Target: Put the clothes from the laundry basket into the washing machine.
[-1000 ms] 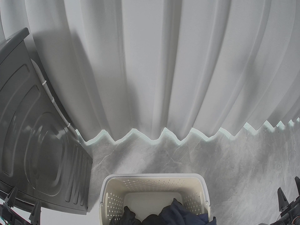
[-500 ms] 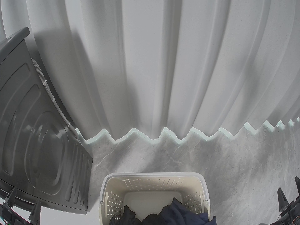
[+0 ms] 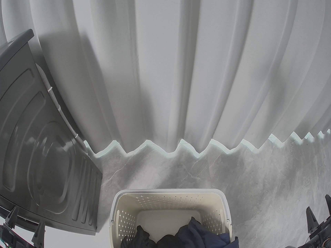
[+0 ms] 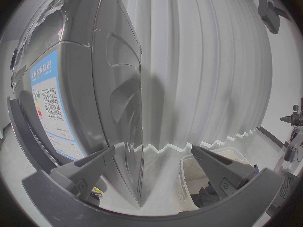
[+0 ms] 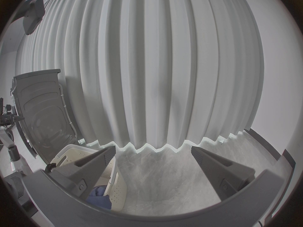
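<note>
One blue label (image 4: 52, 107) on the washing machine (image 4: 121, 89), in left wrist view

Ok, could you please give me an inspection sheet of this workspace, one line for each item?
Surface: grey marbled floor; the basket stands on it.
Job's things: cream laundry basket holding dark clothes; grey washing machine on the robot's left, its side panel toward the basket.
Clutter: nothing seen.
Hands: left hand open, holding nothing, next to the machine; right hand open, holding nothing, over the floor to the right of the basket.
Cables: ribbed hose running down the machine's rear edge.
Surroundings: white pleated curtain behind the basket and the machine.
</note>
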{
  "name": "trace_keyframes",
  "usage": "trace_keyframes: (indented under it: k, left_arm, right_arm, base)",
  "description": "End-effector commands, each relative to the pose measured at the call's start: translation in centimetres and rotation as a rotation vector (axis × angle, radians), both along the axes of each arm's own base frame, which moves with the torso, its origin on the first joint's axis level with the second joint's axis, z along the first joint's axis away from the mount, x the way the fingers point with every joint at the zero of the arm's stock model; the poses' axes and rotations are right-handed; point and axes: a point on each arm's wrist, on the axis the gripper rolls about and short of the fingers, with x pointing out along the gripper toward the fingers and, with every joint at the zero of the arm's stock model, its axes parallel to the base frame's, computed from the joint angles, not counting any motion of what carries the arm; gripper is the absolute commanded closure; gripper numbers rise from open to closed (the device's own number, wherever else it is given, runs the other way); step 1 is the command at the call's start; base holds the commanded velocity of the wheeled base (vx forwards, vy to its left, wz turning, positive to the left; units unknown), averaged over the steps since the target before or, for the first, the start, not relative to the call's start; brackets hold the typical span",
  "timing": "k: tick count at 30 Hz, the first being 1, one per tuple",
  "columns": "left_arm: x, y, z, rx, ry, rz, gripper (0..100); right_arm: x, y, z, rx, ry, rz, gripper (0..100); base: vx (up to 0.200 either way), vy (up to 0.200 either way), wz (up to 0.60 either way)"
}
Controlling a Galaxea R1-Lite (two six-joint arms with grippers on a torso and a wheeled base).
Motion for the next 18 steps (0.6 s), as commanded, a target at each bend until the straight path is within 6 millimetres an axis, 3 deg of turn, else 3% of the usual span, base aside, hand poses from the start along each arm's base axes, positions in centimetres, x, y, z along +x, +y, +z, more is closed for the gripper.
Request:
trace_keyframes:
  k: [1, 5, 18]
  left_arm:
    - [-0.02, 0.00, -0.49, 0.000, -0.002, 0.000, 0]
    - [-0.02, 0.00, -0.50, 0.000, 0.000, 0.000, 0]
    - [-0.02, 0.00, -0.49, 0.000, -0.002, 0.000, 0]
  right_arm:
    - [-0.01, 0.00, -0.49, 0.001, 0.000, 0.001, 0]
    - [-0.01, 0.00, -0.49, -0.001, 0.000, 0.001, 0]
    - [-0.01, 0.00, -0.49, -0.001, 0.000, 0.001, 0]
  base:
    - [0.000, 0.000, 0.00]
    - [0.000, 0.000, 0.00]
    - [-0.200, 0.000, 0.00]
